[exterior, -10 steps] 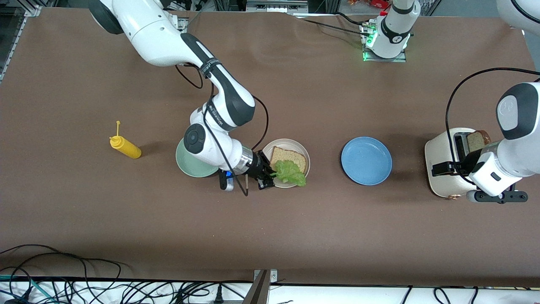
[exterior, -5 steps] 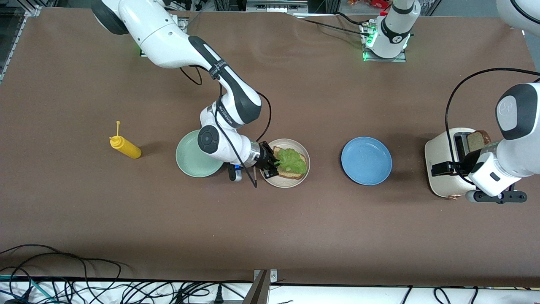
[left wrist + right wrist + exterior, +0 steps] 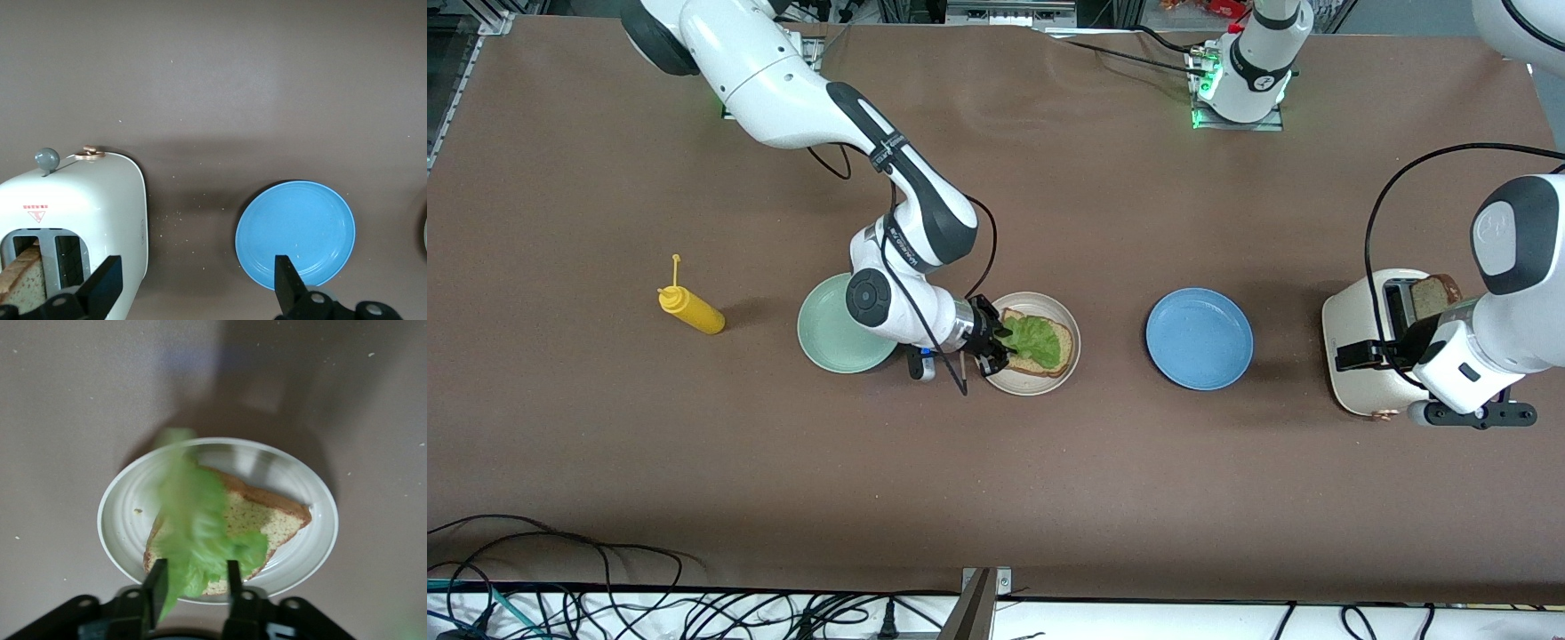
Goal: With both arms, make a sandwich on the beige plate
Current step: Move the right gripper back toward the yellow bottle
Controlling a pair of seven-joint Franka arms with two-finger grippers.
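On the beige plate, mid-counter, a bread slice lay flat with the lettuce leaf draped over it. The right hand hung low at the plate's rim, on the side toward the right arm's end. Its fingers stood apart with the leaf's stem end loose between them.

The top slice stood on edge in the toaster, toward the left arm's end, well apart from the plate, with a blue plate between. The left hand, spread wide and empty, hovered over the toaster's side. By my reckoning the left arm was far the nearer to that slice, which would have to come out upward.
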